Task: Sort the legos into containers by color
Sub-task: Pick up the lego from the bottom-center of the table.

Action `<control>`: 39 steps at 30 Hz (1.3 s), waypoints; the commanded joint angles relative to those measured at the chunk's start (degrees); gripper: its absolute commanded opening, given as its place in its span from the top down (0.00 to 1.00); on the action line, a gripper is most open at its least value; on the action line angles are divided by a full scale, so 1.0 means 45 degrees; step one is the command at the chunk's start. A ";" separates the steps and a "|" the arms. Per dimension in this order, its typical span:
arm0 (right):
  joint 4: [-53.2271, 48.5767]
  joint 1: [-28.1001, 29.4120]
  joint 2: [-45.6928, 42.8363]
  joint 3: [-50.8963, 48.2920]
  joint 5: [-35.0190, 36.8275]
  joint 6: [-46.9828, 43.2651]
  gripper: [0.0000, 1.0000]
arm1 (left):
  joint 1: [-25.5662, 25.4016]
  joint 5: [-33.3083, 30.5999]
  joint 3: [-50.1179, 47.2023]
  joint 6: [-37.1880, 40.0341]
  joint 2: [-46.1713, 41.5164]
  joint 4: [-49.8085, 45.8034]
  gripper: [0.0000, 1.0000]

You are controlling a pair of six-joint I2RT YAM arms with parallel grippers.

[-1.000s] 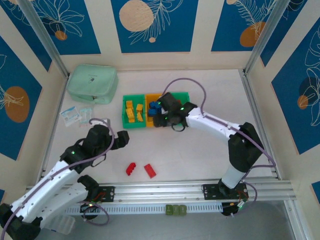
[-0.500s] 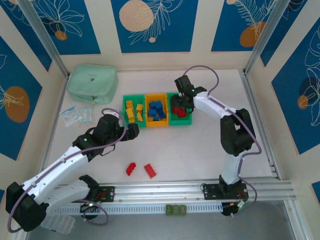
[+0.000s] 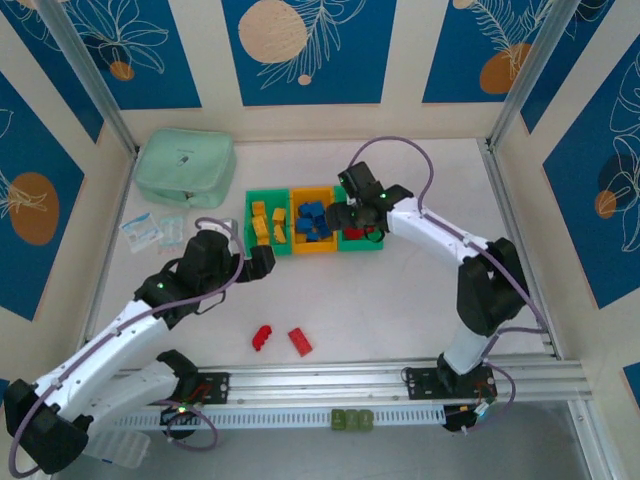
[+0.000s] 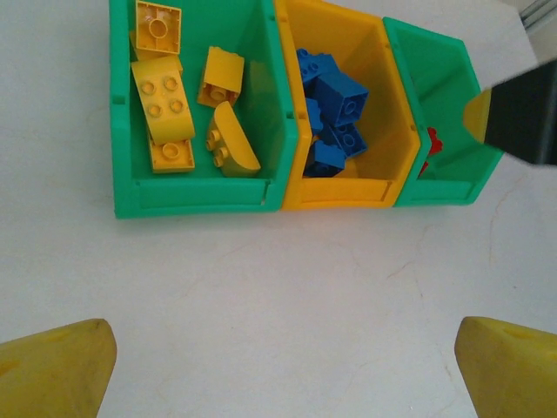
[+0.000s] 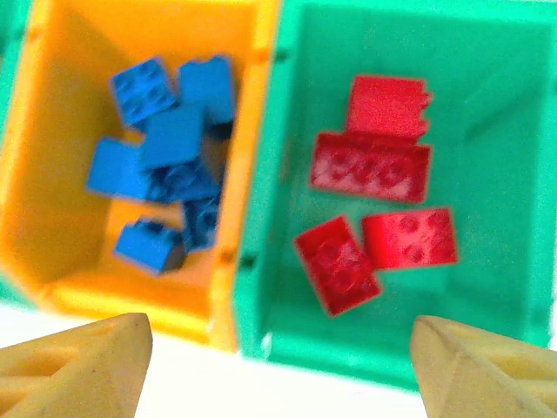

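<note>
So: pale surface (image 3: 400,290), mint pouch (image 3: 185,168) at its far left, three joined bins (image 3: 265,250) mid-surface. Right hand (image 5: 278,374) hovers over the right green bin, fingers spread, empty. Left hand (image 4: 278,370) sits near the bins' front, spread, empty. Yellow bricks (image 4: 165,109) in left green bin, blue bricks (image 5: 165,157) in orange bin, red bricks (image 5: 374,165) in right green bin. Two loose red bricks (image 3: 263,337) lie on the surface near the arm bases.

Bare table (image 3: 400,300) in front of the row of bins (image 3: 313,249) gives wide passing room. Left red lego (image 3: 262,337) and right red lego (image 3: 300,342) lie near the front rail, apart, reachable all round. Right gripper (image 3: 352,225), jaws spread, and right arm (image 3: 430,232) hang over the right green bin (image 3: 372,248), blocking its top. Left gripper (image 3: 262,263) sits just before the left green bin (image 3: 255,250). Mint pouch (image 3: 186,168) and clear packets (image 3: 152,230) crowd the left rear.
</note>
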 commanded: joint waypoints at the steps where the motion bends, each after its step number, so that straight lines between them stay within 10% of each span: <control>1: -0.0857 0.0857 -0.0821 -0.0706 -0.0296 0.0339 0.21 | 0.0141 0.0223 -0.0293 0.0016 -0.0462 -0.0746 0.01; 21: 0.0207 0.7119 -0.1766 -0.4228 -0.1338 0.2884 0.13 | 0.0166 0.0441 -0.1588 -0.1105 -0.3001 -0.2999 0.01; 39: 0.0587 0.8904 0.0715 -0.3416 -0.0755 0.2814 0.14 | 0.0166 -0.0068 -0.1945 -0.1484 -0.3899 -0.3689 0.01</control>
